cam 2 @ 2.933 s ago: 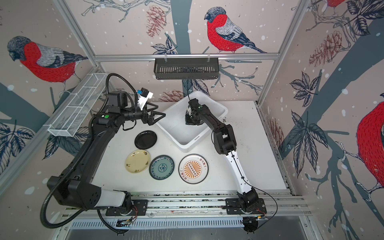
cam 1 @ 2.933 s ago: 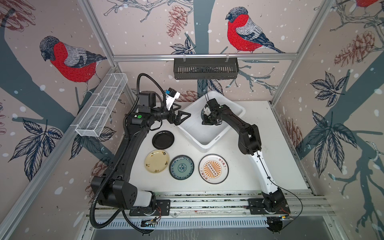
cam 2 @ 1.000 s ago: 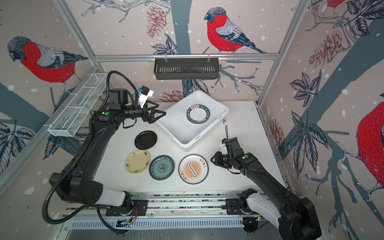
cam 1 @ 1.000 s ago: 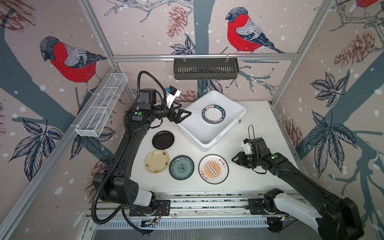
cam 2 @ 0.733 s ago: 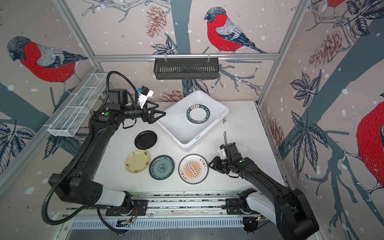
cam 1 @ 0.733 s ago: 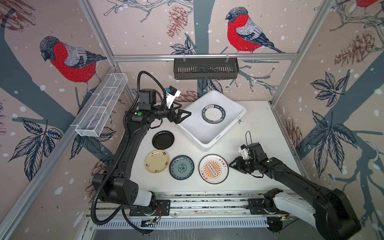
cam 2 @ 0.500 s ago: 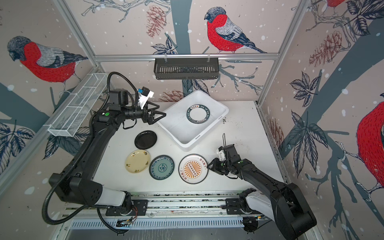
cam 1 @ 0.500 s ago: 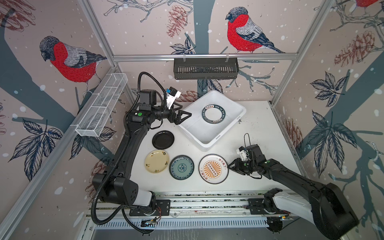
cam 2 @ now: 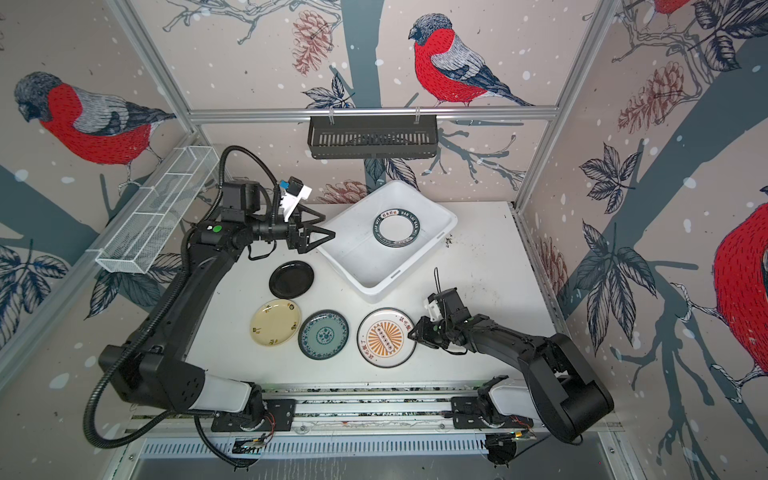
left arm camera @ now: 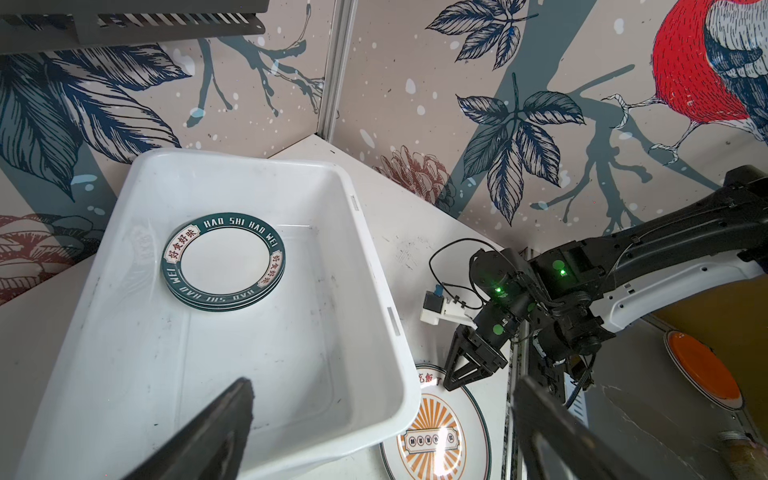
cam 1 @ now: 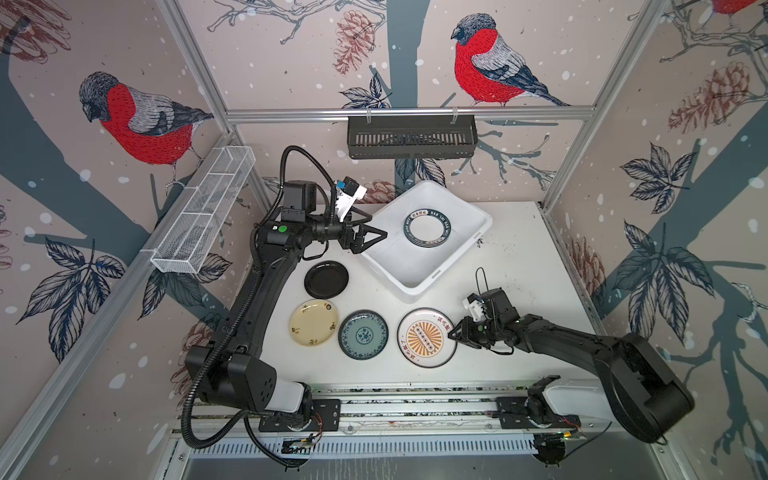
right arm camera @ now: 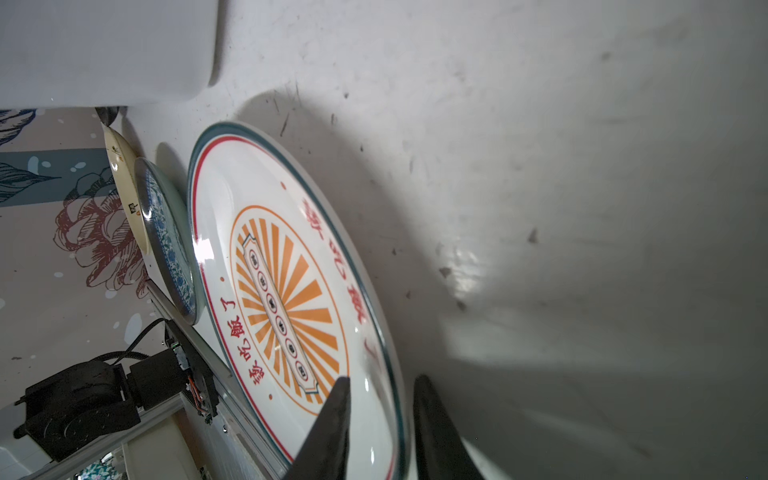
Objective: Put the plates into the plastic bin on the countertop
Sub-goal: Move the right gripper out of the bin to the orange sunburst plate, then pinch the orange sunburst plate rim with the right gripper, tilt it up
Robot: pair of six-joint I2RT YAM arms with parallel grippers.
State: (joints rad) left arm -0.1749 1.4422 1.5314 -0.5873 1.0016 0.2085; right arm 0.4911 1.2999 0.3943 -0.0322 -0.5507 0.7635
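The white plastic bin (cam 1: 419, 286) (cam 2: 380, 291) (left arm camera: 291, 332) stands skewed at the back of the countertop (cam 1: 519, 249). A small stack of green-lettered plates (cam 1: 427, 229) (cam 2: 399, 228) (left arm camera: 224, 262) lies in it. In front lie the black plate (cam 1: 326, 279), the cream plate (cam 1: 314, 323), the teal plate (cam 1: 363, 334) and the sunburst plate (cam 1: 424, 337) (right arm camera: 282, 291). My right gripper (cam 1: 451, 334) (right arm camera: 381, 380) is low at the sunburst plate's right edge. Its jaws are narrowly open and straddle the rim, and the plate lies flat. My left gripper (cam 1: 376, 228) (left arm camera: 382, 382) hangs wide open and empty over the bin's left corner.
A black slotted rack (cam 1: 411, 137) hangs on the back wall. A white wire-mesh basket (cam 1: 203, 216) hangs on the left wall. The arms' mounting rail (cam 1: 374, 399) runs along the front edge. Metal frame posts stand at the back corners.
My right arm left the bin, leaving a plate there, and came to the front right. In the last second it slid left onto the sunburst plate's rim, jaws narrowing. The left arm stayed still.
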